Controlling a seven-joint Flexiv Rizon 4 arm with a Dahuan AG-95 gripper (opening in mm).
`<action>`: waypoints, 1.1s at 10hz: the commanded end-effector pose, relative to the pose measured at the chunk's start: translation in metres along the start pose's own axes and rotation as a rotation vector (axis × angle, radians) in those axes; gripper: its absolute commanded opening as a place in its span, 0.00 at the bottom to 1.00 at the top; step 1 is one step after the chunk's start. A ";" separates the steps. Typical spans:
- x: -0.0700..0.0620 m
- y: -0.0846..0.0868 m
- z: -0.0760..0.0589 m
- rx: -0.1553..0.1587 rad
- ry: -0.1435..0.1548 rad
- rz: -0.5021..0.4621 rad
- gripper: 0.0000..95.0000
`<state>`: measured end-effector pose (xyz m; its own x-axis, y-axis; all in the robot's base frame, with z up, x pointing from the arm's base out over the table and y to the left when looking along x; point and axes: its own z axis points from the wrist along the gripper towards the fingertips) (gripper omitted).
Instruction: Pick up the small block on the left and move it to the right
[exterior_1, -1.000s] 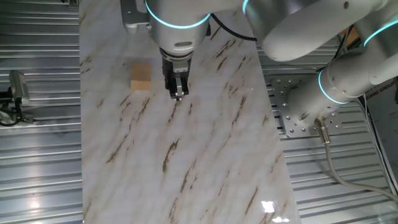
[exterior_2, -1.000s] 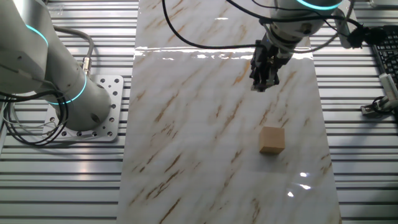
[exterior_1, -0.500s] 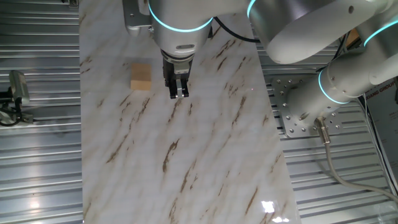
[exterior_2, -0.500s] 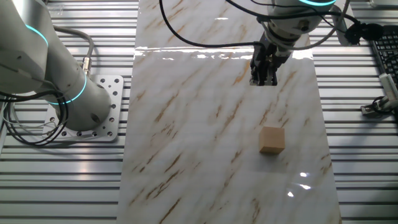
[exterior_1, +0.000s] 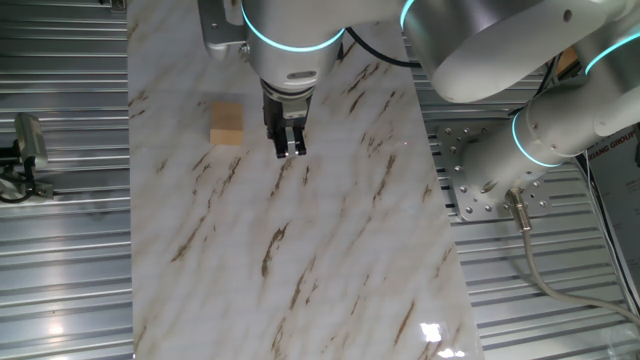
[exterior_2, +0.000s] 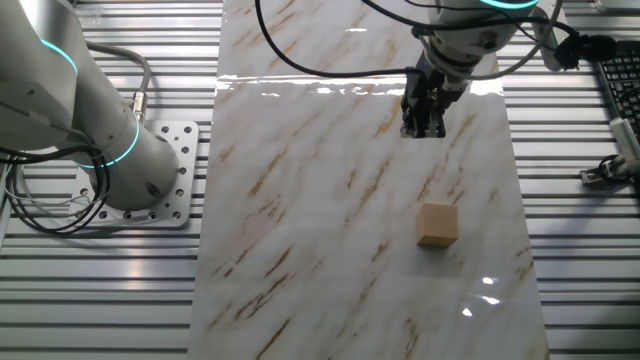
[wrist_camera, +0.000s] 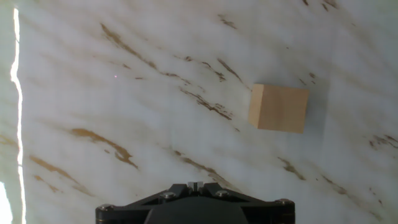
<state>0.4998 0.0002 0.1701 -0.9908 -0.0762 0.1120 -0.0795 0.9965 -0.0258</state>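
The block (exterior_1: 227, 123) sits flat on the marble table (exterior_1: 330, 260), untouched and left of the gripper (exterior_1: 289, 152). The gripper hangs above the table, near the block but apart from it. Its fingers stand close together with nothing between them. The block (exterior_2: 437, 224) is a plain wooden cube: judged light, rigid, not fragile, with smooth but not slick faces. Grasp it across two opposite vertical faces (wrist_camera: 278, 108), centred, so that it does not rotate on closure.
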 end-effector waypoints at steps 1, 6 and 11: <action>0.000 0.000 0.000 -0.001 0.002 -0.002 0.00; 0.000 0.000 0.000 -0.027 0.015 0.041 0.00; 0.000 0.000 0.000 -0.021 0.009 0.016 0.00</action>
<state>0.4993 0.0000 0.1705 -0.9911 -0.0603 0.1186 -0.0615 0.9981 -0.0069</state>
